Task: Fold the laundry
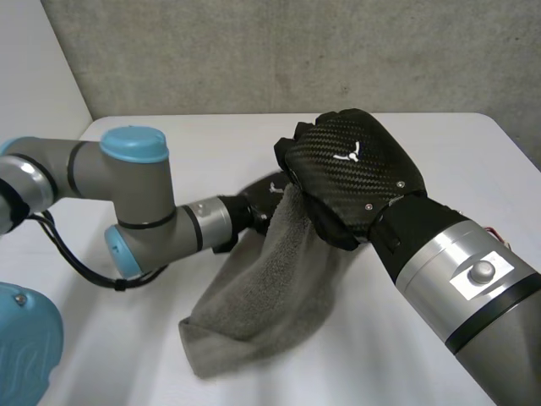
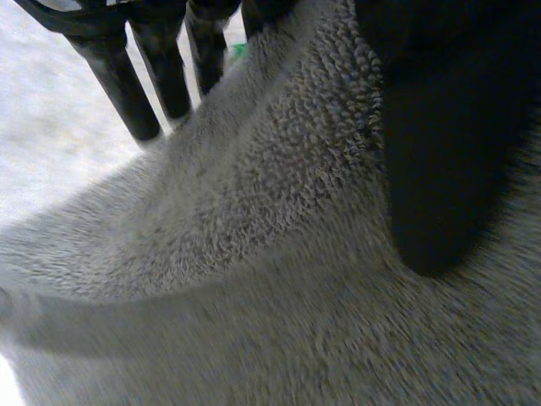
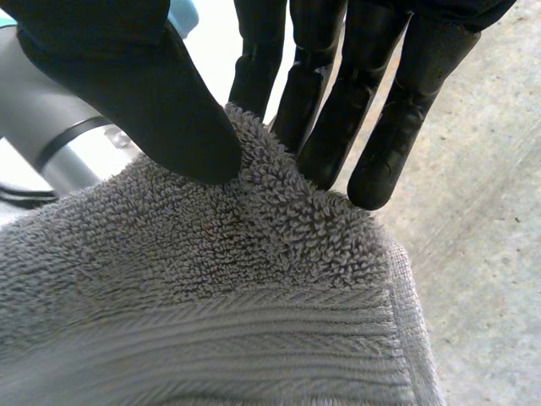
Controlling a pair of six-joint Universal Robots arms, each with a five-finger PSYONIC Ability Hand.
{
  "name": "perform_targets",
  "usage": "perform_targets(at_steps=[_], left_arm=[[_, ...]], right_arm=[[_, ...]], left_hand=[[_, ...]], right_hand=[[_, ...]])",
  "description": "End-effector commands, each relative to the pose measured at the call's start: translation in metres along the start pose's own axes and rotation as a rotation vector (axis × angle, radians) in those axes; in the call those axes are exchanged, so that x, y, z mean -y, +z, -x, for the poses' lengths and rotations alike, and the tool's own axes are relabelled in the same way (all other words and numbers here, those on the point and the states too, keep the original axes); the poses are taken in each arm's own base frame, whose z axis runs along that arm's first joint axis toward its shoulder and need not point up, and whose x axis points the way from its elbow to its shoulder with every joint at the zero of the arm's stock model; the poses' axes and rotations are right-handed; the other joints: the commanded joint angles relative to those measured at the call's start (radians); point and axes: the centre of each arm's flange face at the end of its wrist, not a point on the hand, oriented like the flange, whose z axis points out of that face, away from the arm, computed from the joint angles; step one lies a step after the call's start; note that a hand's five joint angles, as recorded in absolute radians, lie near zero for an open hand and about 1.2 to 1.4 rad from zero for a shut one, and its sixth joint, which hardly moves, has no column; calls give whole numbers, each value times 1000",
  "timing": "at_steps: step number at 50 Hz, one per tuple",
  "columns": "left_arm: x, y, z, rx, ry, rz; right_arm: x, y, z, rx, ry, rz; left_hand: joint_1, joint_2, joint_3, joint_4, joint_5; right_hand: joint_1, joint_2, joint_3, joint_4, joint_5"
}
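Fingers (image 3: 321,127) of left hand (image 1: 256,205) and right hand (image 1: 355,169) pinch the towel (image 1: 262,296), draped lengthwise downward.

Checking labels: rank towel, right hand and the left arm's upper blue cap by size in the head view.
1-2. towel and right hand: near alike, hand nearer the camera, so unranked
3. upper blue cap: clearly smallest
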Motion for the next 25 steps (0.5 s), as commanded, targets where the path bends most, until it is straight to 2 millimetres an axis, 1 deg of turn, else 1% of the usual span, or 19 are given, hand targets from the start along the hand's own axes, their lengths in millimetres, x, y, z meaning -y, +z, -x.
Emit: perform_targets(at_steps=[1, 2, 3, 5, 6, 7, 8, 9, 11, 12, 14, 15, 16, 17, 18, 19, 20, 22, 25], left_arm=[[12, 6, 7, 46, 36, -21], [25, 7, 23, 173, 87, -58], [25, 7, 24, 174, 88, -58], [50, 1, 55, 452, 139, -126], [50, 1, 55, 453, 139, -127], [66, -8, 66, 575, 160, -167], [80, -17, 73, 680, 175, -202], [80, -18, 73, 681, 175, -202], [102, -40, 77, 816, 177, -244], [102, -40, 77, 817, 177, -244], [122, -65, 64, 865, 179, -273], [122, -65, 64, 865, 179, -273], [128, -77, 55, 871, 179, -279], [128, -77, 55, 871, 179, -279], [131, -87, 45, 873, 179, -281], [132, -97, 33, 869, 178, -280], [133, -97, 33, 869, 178, -280], [131, -118, 10, 875, 174, -271], [129, -130, -2, 883, 176, -265]], right_arm=[[0, 6, -8, -33, -79, -3], [0, 6, -8, -34, -79, -3], [2, 9, -11, -43, -100, -10], [5, 14, -14, -56, -117, -20], [2, 21, -18, -63, -122, -10], [-3, 30, -23, -72, -123, 5], [-3, 30, -23, -72, -123, 6], [-5, 39, -29, -87, -122, 9], [-4, 48, -37, -105, -124, 6], [-4, 56, -42, -117, -127, 0], [-4, 64, -46, -126, -130, -6], [-4, 73, -48, -136, -135, -11], [-4, 73, -49, -136, -135, -11], [-5, 81, -52, -152, -137, -14], [-3, 89, -56, -173, -147, -21], [-3, 89, -56, -173, -147, -21], [-3, 95, -60, -195, -160, -23], [-2, 99, -64, -217, -181, -24], [-3, 105, -66, -237, -221, -18]], left_hand=[[1201, 1208, 1207, 1206, 1187], [1201, 1208, 1207, 1206, 1187], [1201, 1208, 1207, 1206, 1187], [1201, 1208, 1207, 1206, 1187], [1201, 1208, 1207, 1206, 1187], [1201, 1208, 1207, 1206, 1187], [1201, 1208, 1207, 1206, 1187], [1201, 1208, 1207, 1206, 1187], [1201, 1208, 1207, 1206, 1187], [1201, 1208, 1207, 1206, 1187], [1201, 1208, 1207, 1206, 1187], [1201, 1208, 1207, 1206, 1187], [1201, 1208, 1207, 1206, 1187], [1201, 1208, 1207, 1206, 1187], [1201, 1208, 1207, 1206, 1187], [1201, 1208, 1207, 1206, 1187], [1201, 1208, 1207, 1206, 1187], [1201, 1208, 1207, 1206, 1187], [1201, 1208, 1207, 1206, 1187]], right_hand=[[443, 220, 213, 208, 243], [443, 220, 213, 208, 243], [443, 220, 213, 208, 243], [443, 220, 213, 208, 243], [443, 220, 213, 208, 243], [443, 220, 213, 208, 243], [443, 220, 213, 208, 243], [443, 220, 213, 208, 243], [443, 220, 213, 208, 243], [443, 220, 213, 208, 243], [443, 220, 213, 208, 243], [443, 220, 213, 208, 243], [443, 220, 213, 208, 243], [443, 220, 213, 208, 243], [443, 220, 213, 208, 243], [443, 220, 213, 208, 243], [443, 220, 213, 208, 243], [443, 220, 213, 208, 243], [443, 220, 213, 208, 243]])
